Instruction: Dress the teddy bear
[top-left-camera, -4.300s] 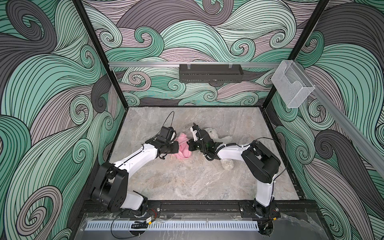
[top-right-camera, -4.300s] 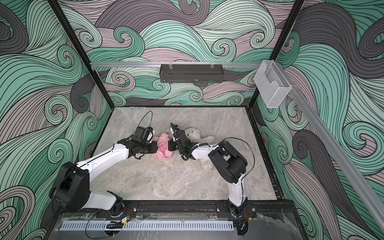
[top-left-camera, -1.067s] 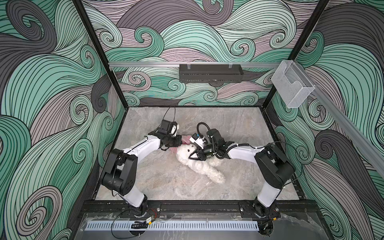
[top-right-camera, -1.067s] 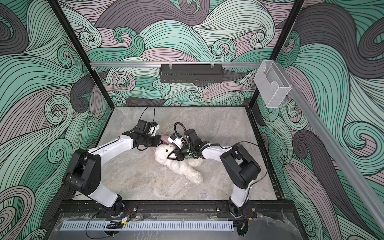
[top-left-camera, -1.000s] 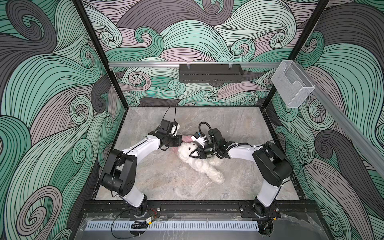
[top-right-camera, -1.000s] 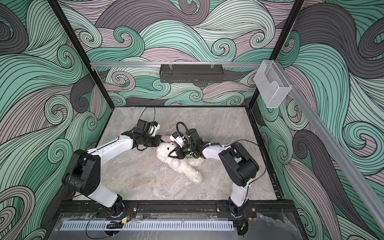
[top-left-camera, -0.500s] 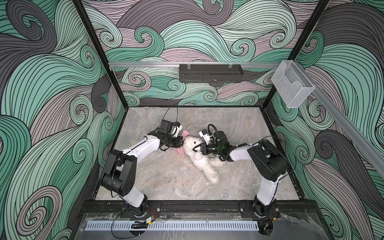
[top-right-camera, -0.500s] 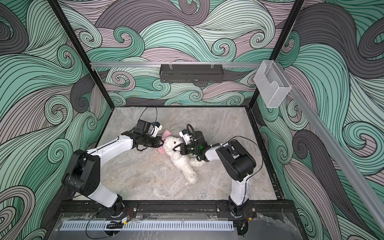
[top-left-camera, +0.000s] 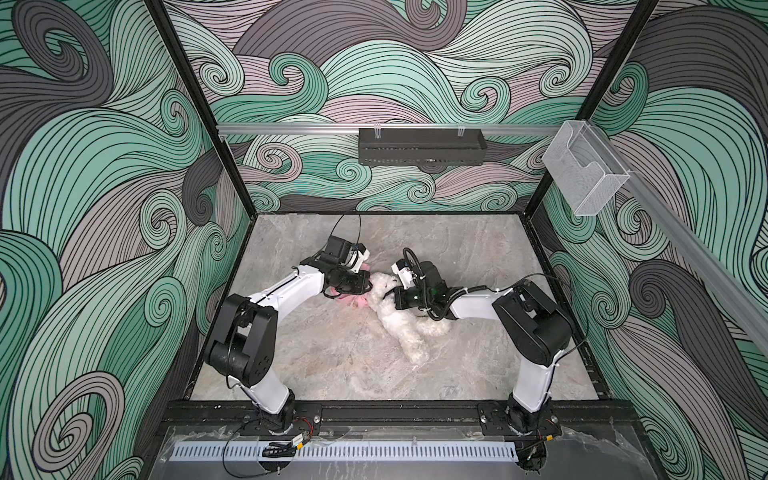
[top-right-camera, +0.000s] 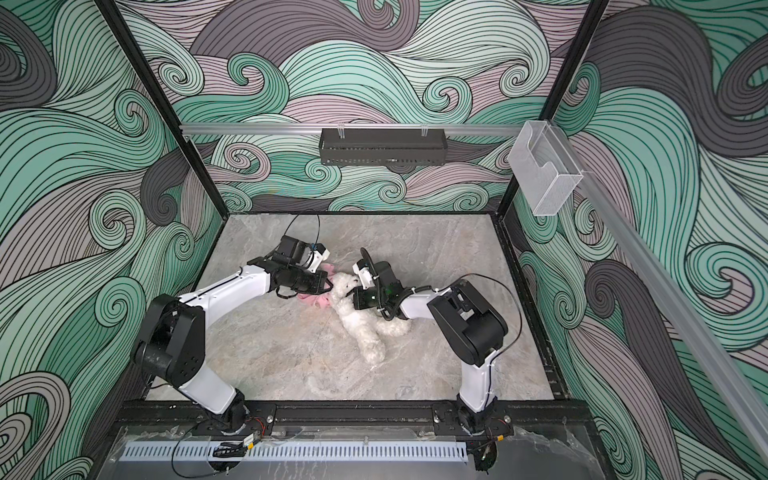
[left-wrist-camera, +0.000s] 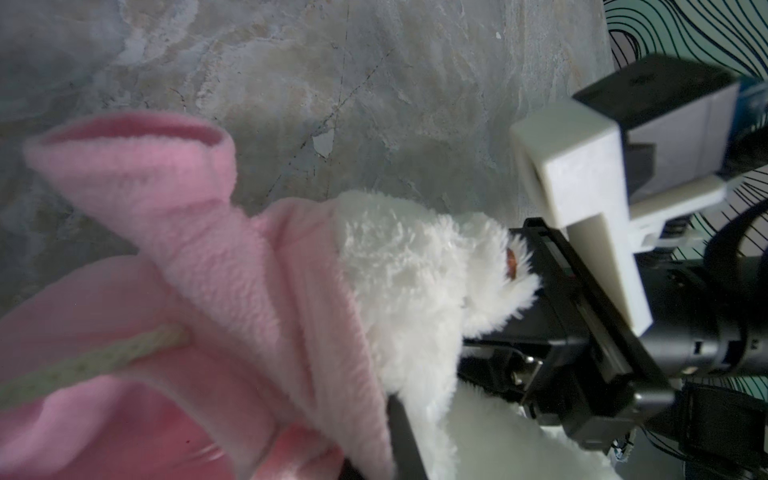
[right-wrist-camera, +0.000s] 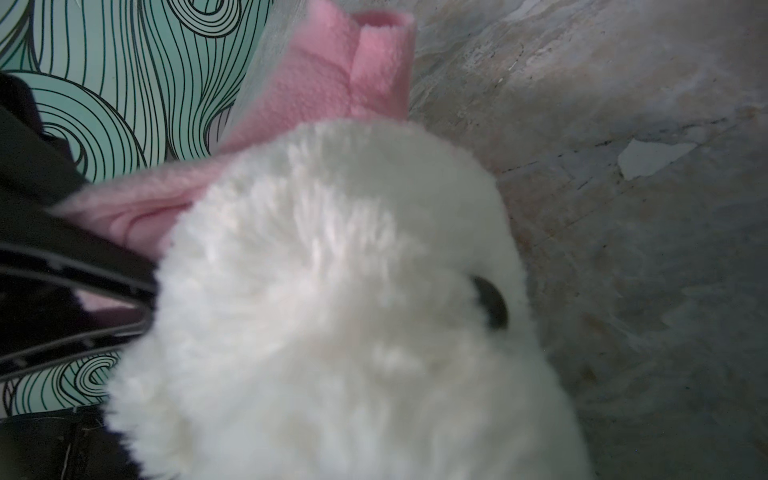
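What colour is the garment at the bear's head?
Pink. The shirt shows best in the left wrist view, against the white teddy bear.

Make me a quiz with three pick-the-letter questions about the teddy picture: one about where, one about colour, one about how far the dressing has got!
1. Where does the fluffy white plush teddy bear lie?
A. in the clear wall box
B. on the black shelf
C. on the grey stone-look table

2. What colour is the small fuzzy fleece shirt?
A. pink
B. blue
C. yellow

3. How far on is the shirt?
A. over the body and both arms
B. only against the bear's head, body bare
C. far from the bear

Answers: 1 C, both top views show it on the tabletop; 2 A, wrist views show pink fleece; 3 B, pink fabric meets the head while the body fur shows white.
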